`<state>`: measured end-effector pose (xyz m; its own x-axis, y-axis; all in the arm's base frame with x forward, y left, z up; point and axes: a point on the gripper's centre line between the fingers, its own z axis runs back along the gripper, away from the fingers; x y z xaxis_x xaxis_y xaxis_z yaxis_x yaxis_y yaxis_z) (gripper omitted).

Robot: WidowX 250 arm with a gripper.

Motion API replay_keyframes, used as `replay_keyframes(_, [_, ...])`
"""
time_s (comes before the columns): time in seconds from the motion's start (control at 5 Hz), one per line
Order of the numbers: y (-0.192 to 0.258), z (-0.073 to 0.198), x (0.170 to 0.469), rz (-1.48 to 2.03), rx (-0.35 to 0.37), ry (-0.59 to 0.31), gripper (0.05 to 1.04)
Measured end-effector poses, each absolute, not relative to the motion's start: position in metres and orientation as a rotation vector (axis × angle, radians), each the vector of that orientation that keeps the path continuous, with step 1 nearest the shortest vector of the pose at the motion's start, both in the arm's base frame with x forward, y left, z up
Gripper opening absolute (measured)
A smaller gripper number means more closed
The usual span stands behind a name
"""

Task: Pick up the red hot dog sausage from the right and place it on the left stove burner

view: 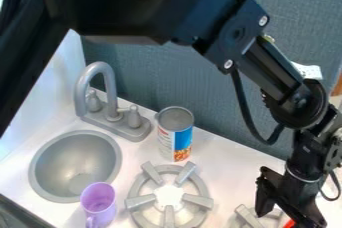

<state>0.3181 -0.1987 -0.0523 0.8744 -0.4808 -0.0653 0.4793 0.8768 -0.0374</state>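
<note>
My end effector (291, 216) hangs low at the right of the camera view, over the worktop (230, 174). I cannot tell whether it is wide or narrow, or whether it grips anything. Right by it, at the bottom edge, shows a bit of an orange-red thing (289, 224); whether I touch it I cannot tell. Just to the left of me lies part of a grey burner (248, 218), partly cut off by the bottom edge.

Farther left is a second grey burner (141, 200), a ring with spokes around a pale centre. Behind it a can (167, 139) stands upright, its grey end up, its label white, blue and orange-red. To the left of this burner is a purple cup (98, 209), beside the rim of the round grey sink (75, 167). A grey faucet (100, 67) with two handles rises behind the sink. A blue-grey panel (167, 82) stands behind the worktop, and my arm crosses in front of it.
</note>
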Motion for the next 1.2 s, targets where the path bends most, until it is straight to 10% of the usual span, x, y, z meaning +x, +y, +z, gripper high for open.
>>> replay_keyframes(1.0, [-0.222,-0.105,0.318,-0.486,0.005,0.218,0.948])
replay_keyframes(1.2, [-0.220,-0.105,0.319,-0.482,0.022,0.221,0.678])
